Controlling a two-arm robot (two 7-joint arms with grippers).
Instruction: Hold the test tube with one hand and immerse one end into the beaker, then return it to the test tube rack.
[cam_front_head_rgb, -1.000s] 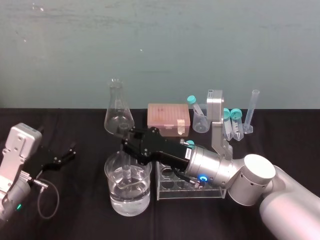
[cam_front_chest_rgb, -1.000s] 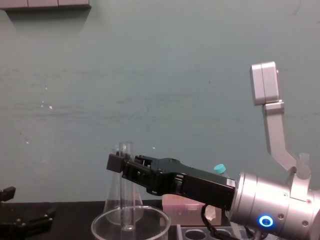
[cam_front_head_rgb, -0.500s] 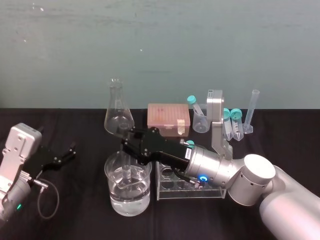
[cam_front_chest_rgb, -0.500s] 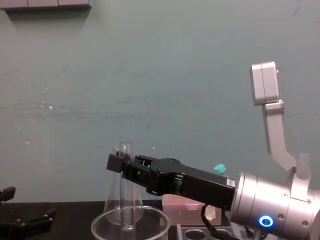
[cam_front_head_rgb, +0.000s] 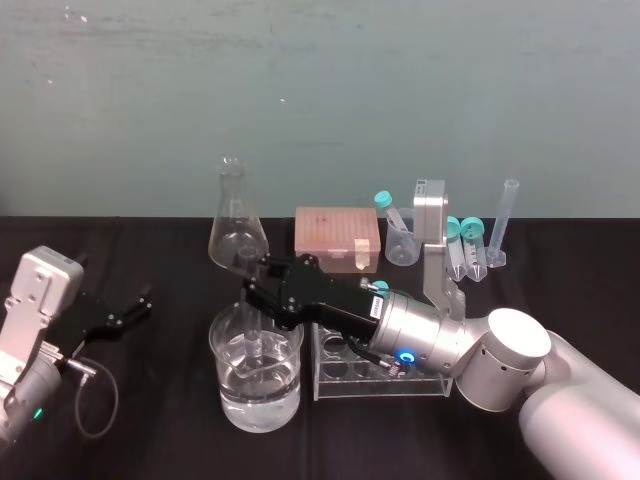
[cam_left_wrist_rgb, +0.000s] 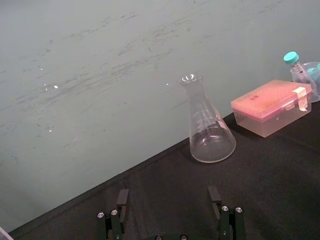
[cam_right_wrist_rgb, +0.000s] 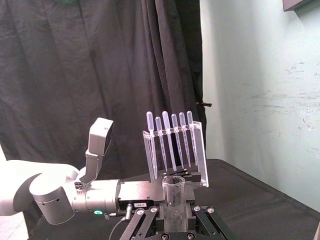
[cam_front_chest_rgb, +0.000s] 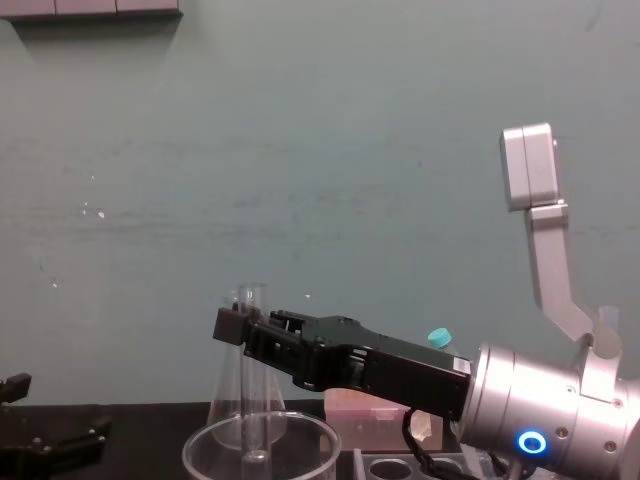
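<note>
Test tube (cam_front_head_rgb: 252, 332) stands upright inside the beaker (cam_front_head_rgb: 285, 395), held near its upper part by the right claw (cam_front_head_rgb: 250, 290), whose black fingers are closed narrowly on the glass. From the chest view the test tube (cam_front_chest_rgb: 254, 420) drops straight down past the beaker's rim (cam_front_chest_rgb: 200, 450), with its open lip rising just above the right claw (cam_front_chest_rgb: 240, 325). The beaker holds clear liquid in its lower part. The tube's bottom end seems to sit at or just under the liquid's surface, though the glass makes this hard to judge. The right wrist view looks down on the tube's open mouth (cam_right_wrist_rgb: 174, 197), set between the claw's two sides.

The right arm reaches in from the near right, passing over the rack (cam_front_head_rgb: 345, 372), which stands on the black table (cam_front_head_rgb: 150, 400) just right of the beaker.

The left claw (cam_front_head_rgb: 135, 308) rests low over the table at the left, well apart from the beaker. Its fingers (cam_left_wrist_rgb: 122, 197) are spread wide and hold nothing.

Along the far edge of the table stand a conical flask (cam_front_head_rgb: 236, 225), a pink box (cam_front_head_rgb: 338, 238), a small plastic cup (cam_front_head_rgb: 402, 245), teal-capped tubes (cam_front_head_rgb: 465, 245) and a thin measuring cylinder (cam_front_head_rgb: 503, 225) at the far right.
</note>
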